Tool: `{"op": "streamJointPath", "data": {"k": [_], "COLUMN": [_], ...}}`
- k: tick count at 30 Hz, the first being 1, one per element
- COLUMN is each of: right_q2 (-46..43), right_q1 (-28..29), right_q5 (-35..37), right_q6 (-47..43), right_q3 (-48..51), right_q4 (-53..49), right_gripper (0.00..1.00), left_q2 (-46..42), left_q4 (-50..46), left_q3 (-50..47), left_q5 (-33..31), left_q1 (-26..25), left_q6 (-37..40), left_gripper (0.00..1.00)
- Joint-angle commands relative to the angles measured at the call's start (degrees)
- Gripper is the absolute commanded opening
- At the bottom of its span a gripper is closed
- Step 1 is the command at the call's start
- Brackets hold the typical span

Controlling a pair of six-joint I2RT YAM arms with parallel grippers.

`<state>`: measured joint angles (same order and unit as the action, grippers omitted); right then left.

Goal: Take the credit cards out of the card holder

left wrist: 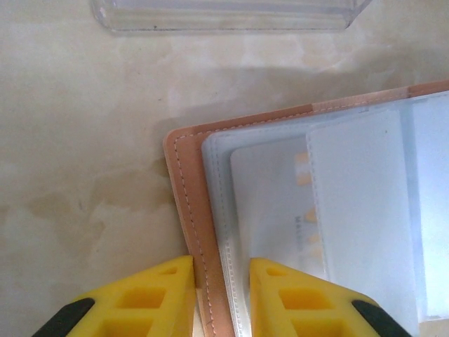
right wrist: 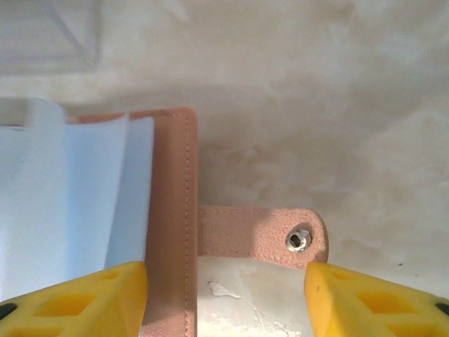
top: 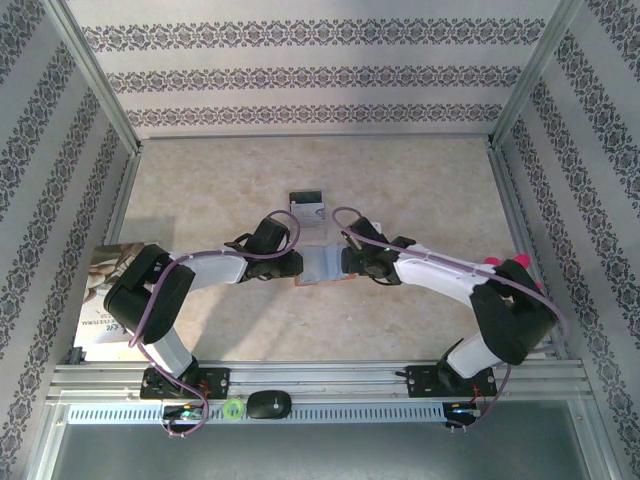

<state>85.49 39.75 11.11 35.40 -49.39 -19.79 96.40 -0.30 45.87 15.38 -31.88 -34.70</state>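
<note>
Left hand [left wrist: 221, 265]: yellow fingers set narrow, straddling the stitched outer edge of the small tan-brown leather card holder [left wrist: 191, 189]. Outer finger beside the leather, inner finger over the clear plastic sleeves [left wrist: 219, 203]. Cannot tell whether clamped on that edge or merely pressing down.

Right hand [right wrist: 226, 270]: released, fingers spread wide, nothing gripped. One finger at the holder's opposite leather edge, the other out past the short leather closing strap [right wrist: 252, 235] with its metal snap stud [right wrist: 299, 240].

Card holder lying opened flat on the beige marbled tabletop [left wrist: 84, 175], between the two hands. Pale cards [left wrist: 270, 203] seated inside the sleeves, one overlapping the next. Silvery clear plastic case [left wrist: 224, 14] just beyond the holder, apart from it.

Assessed step: bracing the holder at its left edge while readying the right hand for a card. Extraction judged not yet done.

Next move calls for:
- a firm hold at the left edge;
- the right hand brought inward over the sleeves;
- closing on an exposed card edge alone;
- drawing out along the sleeve's open side.

Risk noted: pinching sleeve together with card and dragging the whole holder.
</note>
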Motion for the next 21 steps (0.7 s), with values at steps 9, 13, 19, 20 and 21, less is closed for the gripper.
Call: {"op": "streamJointPath", "data": {"k": [9,13,19,20,21], "right_q2": [9.3,11.3,15.1,16.0,16.8], "right_q1": [8.7,9.3,10.9,11.1,11.1], "right_q5": [-0.7,-1.6,-0.4,0.2,1.0], "right_q6": [-13.5,-16.6,-18.4,-18.4,-18.2], "right_q3": [-10.4,-10.0,-10.3,-10.6,-11.0], "right_q4": [1.4,2.7,3.1,3.0,2.6], "right_gripper": [0.7,0.72,0.75,0.74,0.74], "left_q2": [1.9,1.8,2.1,2.2,2.2], "left_q4": [-2.5,-2.6,-2.5,-2.5,-2.5], "left_q3": [-1.8,-1.7,-1.4,-1.5,-1.5], "left_q5": [1.0,1.2,1.3,1.4,1.3], "left_q1": [-0.7,-0.6,-0.6,-0.6,-0.6], "left_q6": [0.0,0.0,-0.2,-0.3,-0.2], "left_gripper": [0.27,0.27,0.27,0.27,0.27]}}
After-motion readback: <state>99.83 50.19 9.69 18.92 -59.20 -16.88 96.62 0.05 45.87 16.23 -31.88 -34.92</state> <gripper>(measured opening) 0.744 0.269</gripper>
